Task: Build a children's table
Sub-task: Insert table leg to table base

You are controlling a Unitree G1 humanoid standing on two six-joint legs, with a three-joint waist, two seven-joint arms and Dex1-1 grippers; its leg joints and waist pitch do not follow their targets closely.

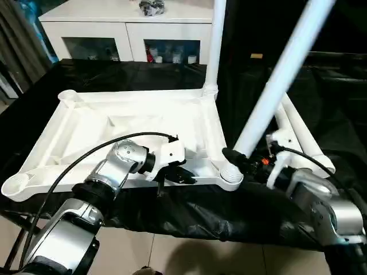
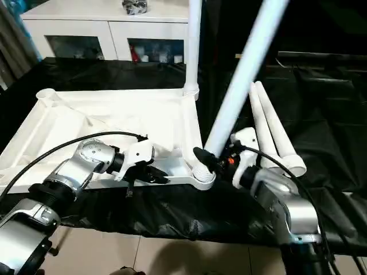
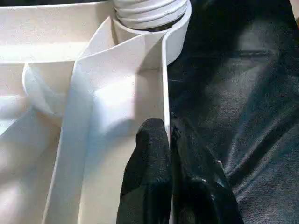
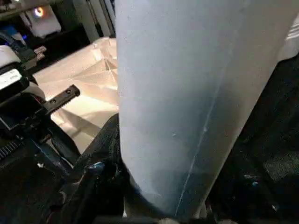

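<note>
left gripper (image 1: 182,175): pinching ribbed tabletop (image 1: 132,123) rim | right gripper (image 1: 243,161): clamped round smooth tubular leg (image 1: 281,74)

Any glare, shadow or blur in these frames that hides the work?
Left eye view: the table top glares bright white, washing out its ribs, and the black cloth swallows detail. Right wrist view: the held leg sits so near that it looks soft and shaded grey. Left wrist view: the left gripper is dark against the lit rim.

White table top (image 1: 132,123) with ribbed underside, white legs (image 1: 275,80). Black cloth (image 1: 321,97) over the bench. Black-fingered left tool (image 1: 175,176), silver forearms (image 1: 109,172). White cabinet (image 1: 126,31) behind, dark glass doors.
</note>
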